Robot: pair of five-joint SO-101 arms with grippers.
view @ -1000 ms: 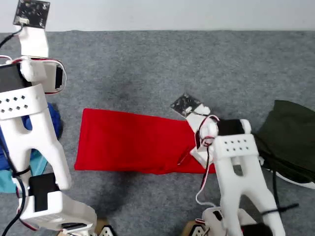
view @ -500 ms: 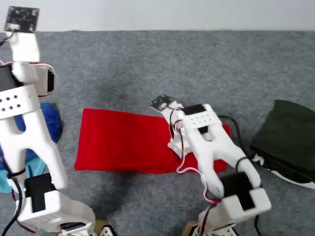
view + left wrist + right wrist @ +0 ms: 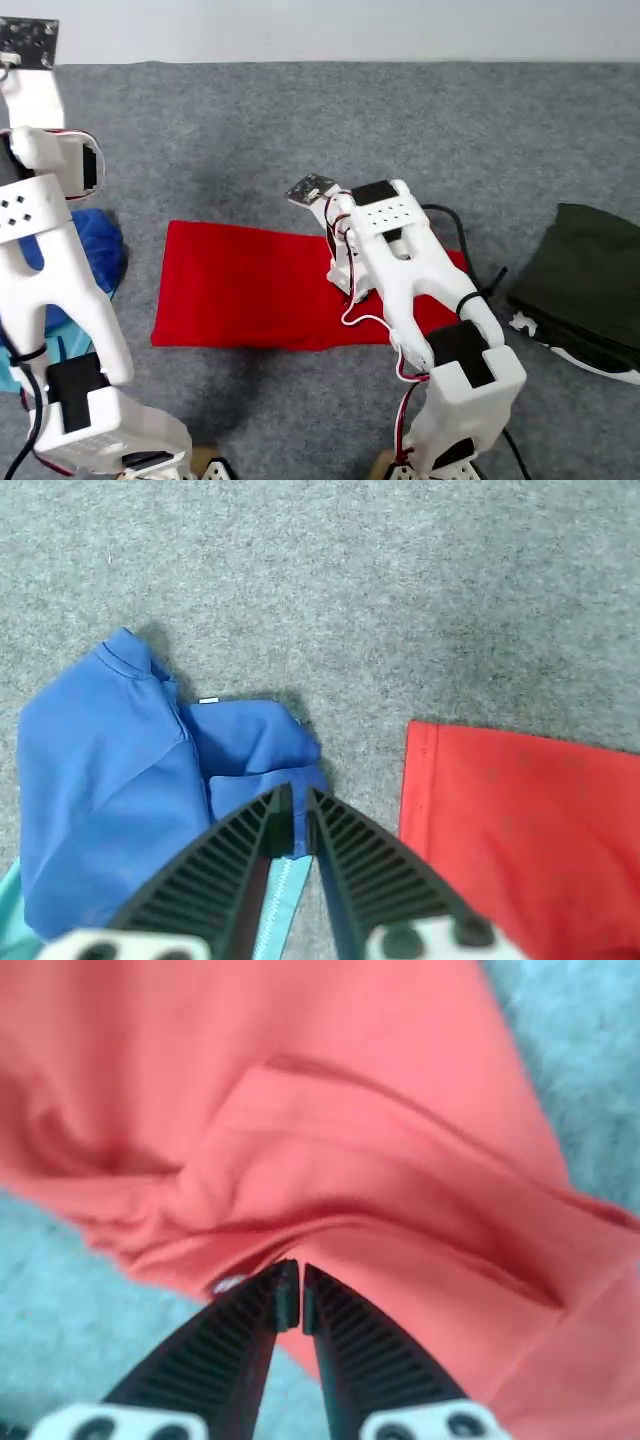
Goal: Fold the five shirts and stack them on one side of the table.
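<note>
A red shirt lies flat across the middle of the grey table. My right gripper is shut on a bunched fold of the red shirt; in the high view the right arm stands over the shirt's right part. My left gripper is shut with nothing in it, hovering over a crumpled blue shirt near the red shirt's left edge. The blue shirt lies at the table's left, partly hidden by the left arm.
A dark green shirt lies bundled at the right edge. A teal shirt peeks out under the blue one at the left edge. Bare grey table stretches behind the red shirt.
The right arm has swung left from the red shirt's right end to above its right-middle, drawing cloth along. The left arm has shifted slightly to the front and left.
</note>
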